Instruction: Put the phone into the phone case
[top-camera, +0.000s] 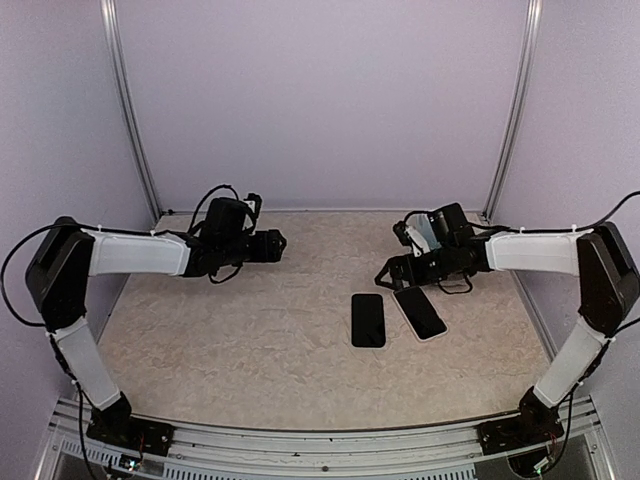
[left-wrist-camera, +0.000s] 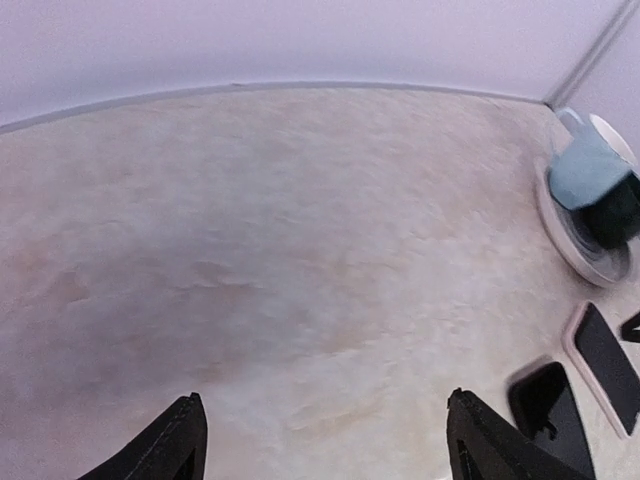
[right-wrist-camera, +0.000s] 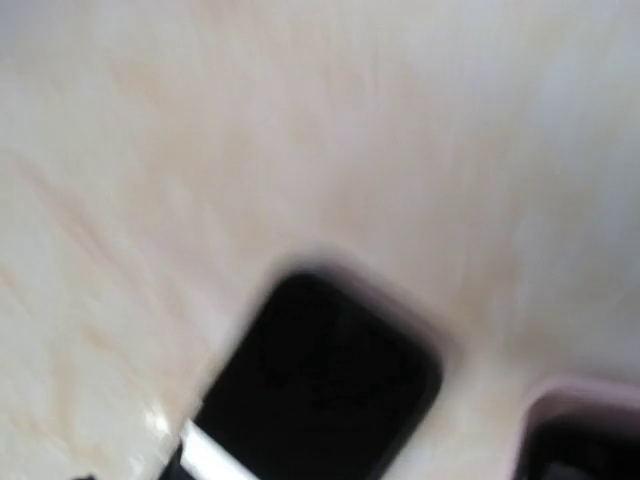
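Note:
A black phone (top-camera: 368, 320) lies flat on the table, right of the middle. Just to its right a pale pink-rimmed phone case (top-camera: 420, 313) lies at a slant, its inside dark. Both also appear at the lower right of the left wrist view, the phone (left-wrist-camera: 550, 415) and the case (left-wrist-camera: 605, 365). My right gripper (top-camera: 397, 273) hangs open just over the far end of the case, holding nothing. Its blurred wrist view shows the phone (right-wrist-camera: 320, 385) and a corner of the case (right-wrist-camera: 580, 430), but no fingers. My left gripper (left-wrist-camera: 320, 440) is open and empty, over bare table just left of the middle.
The table (top-camera: 250, 330) is a pale marbled board with lilac walls on three sides and aluminium posts (top-camera: 135, 130) in the back corners. A pale blue cup and a pale dish (left-wrist-camera: 585, 180) show at the right edge of the left wrist view.

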